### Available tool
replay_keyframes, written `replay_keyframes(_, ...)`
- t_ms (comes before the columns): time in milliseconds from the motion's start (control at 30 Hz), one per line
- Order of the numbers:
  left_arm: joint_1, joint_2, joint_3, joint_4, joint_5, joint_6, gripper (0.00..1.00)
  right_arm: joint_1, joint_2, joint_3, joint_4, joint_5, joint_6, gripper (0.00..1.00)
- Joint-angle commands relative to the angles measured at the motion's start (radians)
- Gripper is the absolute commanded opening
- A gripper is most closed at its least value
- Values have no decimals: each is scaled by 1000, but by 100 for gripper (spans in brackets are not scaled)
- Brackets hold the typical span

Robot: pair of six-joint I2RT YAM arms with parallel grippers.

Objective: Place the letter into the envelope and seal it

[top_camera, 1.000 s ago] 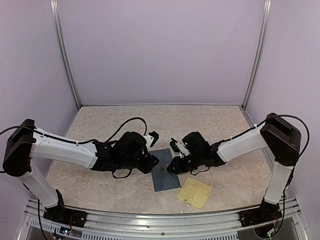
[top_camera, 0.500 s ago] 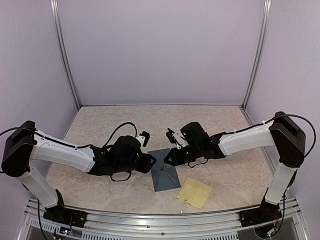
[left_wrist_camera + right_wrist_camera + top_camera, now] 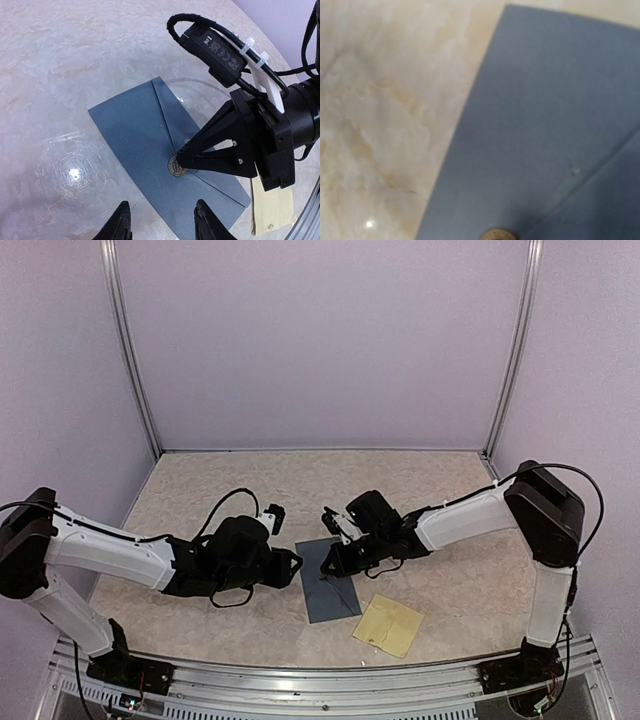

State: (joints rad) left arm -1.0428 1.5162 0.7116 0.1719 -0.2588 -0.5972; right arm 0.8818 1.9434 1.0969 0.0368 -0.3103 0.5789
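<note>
**Top external view.** The envelope (image 3: 330, 585) lies flat on the marbled table (image 3: 200, 490), around the middle and toward the near edge, with its flap folded down. The tan sticker sheet (image 3: 388, 625) lies just to its right and nearer. My left gripper (image 3: 292, 565) hovers at the envelope's left edge. My right gripper (image 3: 333, 562) bears down on its far half.

**Left wrist view.** My left fingers (image 3: 122, 227) are spread and hold nothing. They stand just off the envelope (image 3: 140, 130), which I judge leaves room for the other arm while keeping them ready to steady the paper. The right gripper (image 3: 182, 159) has its jaws pressed together to a point, and that point rests on the round brown sticker (image 3: 175, 168) at the flap's tip, presumably to rub the seal down. No letter shows, so I judge it is inside.

**Right wrist view.** Only the envelope (image 3: 545, 115), the sticker's upper edge (image 3: 498, 234) and the bare table (image 3: 380, 100) appear. My own fingers are out of frame.
</note>
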Motion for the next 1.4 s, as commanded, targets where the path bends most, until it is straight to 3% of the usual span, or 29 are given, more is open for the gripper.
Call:
replay_keyframes(0,-14,-16,-8,10,-24,-12,40,10,27,20,-21,4,-3,3)
replay_keyframes(600,-26,-31,7,-6,-31,8,41,10,68,-62,8,34,51,3)
replay_keyframes(1000,-44,107,75,45,21,2,36,12,-35,-61,18,-8,48,6)
replay_keyframes(1367,-51,36,29,31,-18,-27,37,13,-59,-55,-9,1,29,8)
